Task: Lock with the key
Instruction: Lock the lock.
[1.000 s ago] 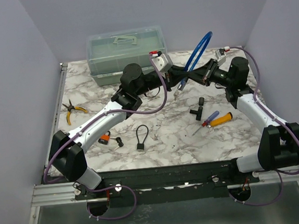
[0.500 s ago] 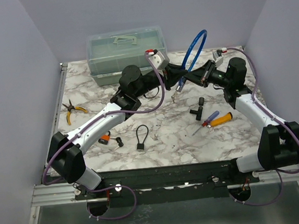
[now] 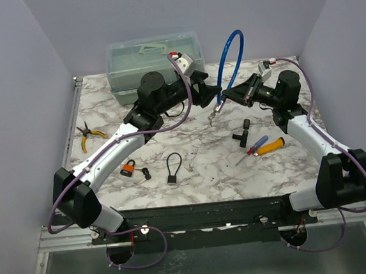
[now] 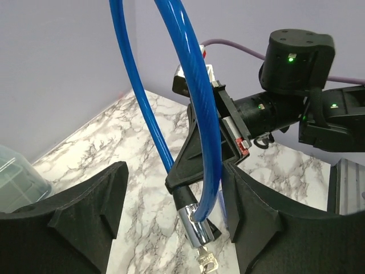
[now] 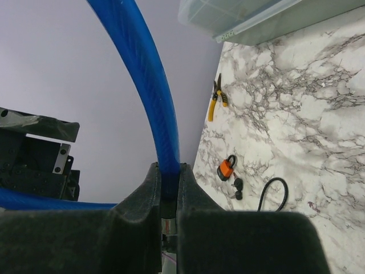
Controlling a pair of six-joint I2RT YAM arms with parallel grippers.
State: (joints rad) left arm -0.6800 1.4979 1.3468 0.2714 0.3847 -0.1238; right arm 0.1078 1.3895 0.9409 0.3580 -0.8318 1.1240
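A blue cable lock (image 3: pixel 230 53) loops upward above the middle of the table. My right gripper (image 3: pixel 226 95) is shut on it just above its chrome cylinder (image 4: pixel 194 225); in the right wrist view the blue cable (image 5: pixel 145 80) runs up from between the closed jaws (image 5: pixel 169 180). A small silver key (image 4: pixel 207 261) sticks out of the cylinder's lower end and also shows hanging (image 3: pixel 214 114) in the top view. My left gripper (image 4: pixel 174 188) is open, its fingers standing on either side of the cylinder and cable without touching them.
A translucent toolbox (image 3: pixel 154 62) stands at the back. Yellow pliers (image 3: pixel 88 135) lie at the left. An orange padlock (image 3: pixel 129 168) with keys and a black cable padlock (image 3: pixel 173 170) lie near the front. Screwdrivers (image 3: pixel 267 145) and a black fitting (image 3: pixel 242 132) lie on the right.
My left gripper has opened, let go of the blue cable's other end and drawn back to the left. The right gripper still holds the lock, and the blue loop now stands more upright.
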